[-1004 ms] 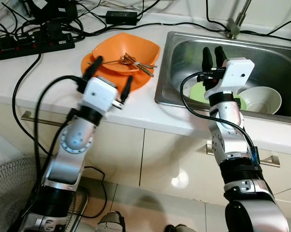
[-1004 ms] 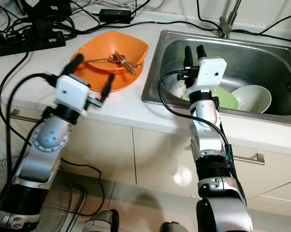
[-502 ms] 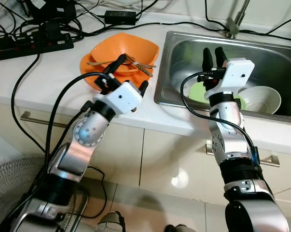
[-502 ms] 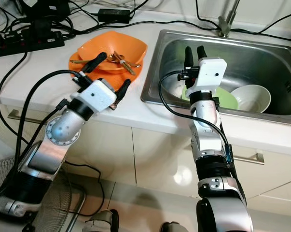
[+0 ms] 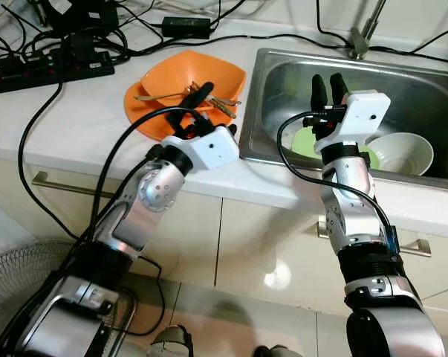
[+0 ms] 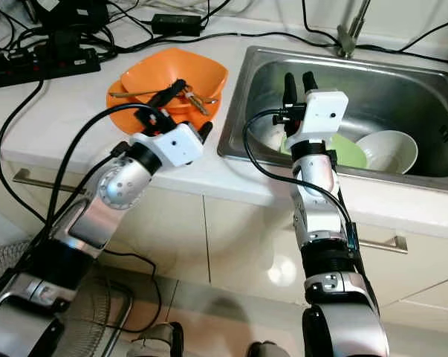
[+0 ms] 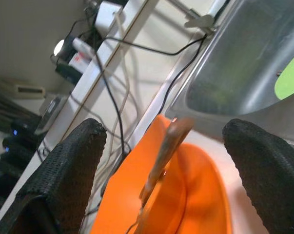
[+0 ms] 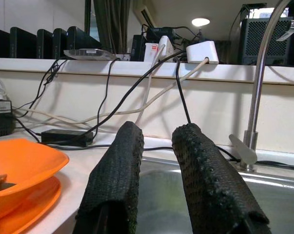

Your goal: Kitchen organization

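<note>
A black power strip (image 5: 53, 68) with tangled cables (image 5: 97, 30) lies on the white countertop (image 5: 67, 126) at ten o'clock, and a fan grille (image 5: 15, 282) stands on the floor at seven o'clock. Toward eleven o'clock an orange bowl (image 5: 209, 74) sits on an orange plate (image 5: 145, 115), holding metal utensils (image 5: 209, 97). The left gripper (image 5: 212, 108) reaches over the plate's near edge, its fingers spread wide on either side of the utensils. A black adapter (image 5: 186, 27) rests near the wall at twelve o'clock. At one o'clock the steel sink (image 5: 283, 74) holds a green plate (image 5: 305, 143) and a white bowl (image 5: 402, 152). The right gripper (image 5: 328, 89) hovers above the sink, fingers slightly parted, holding nothing. A faucet (image 5: 361, 37) rises behind.
</note>
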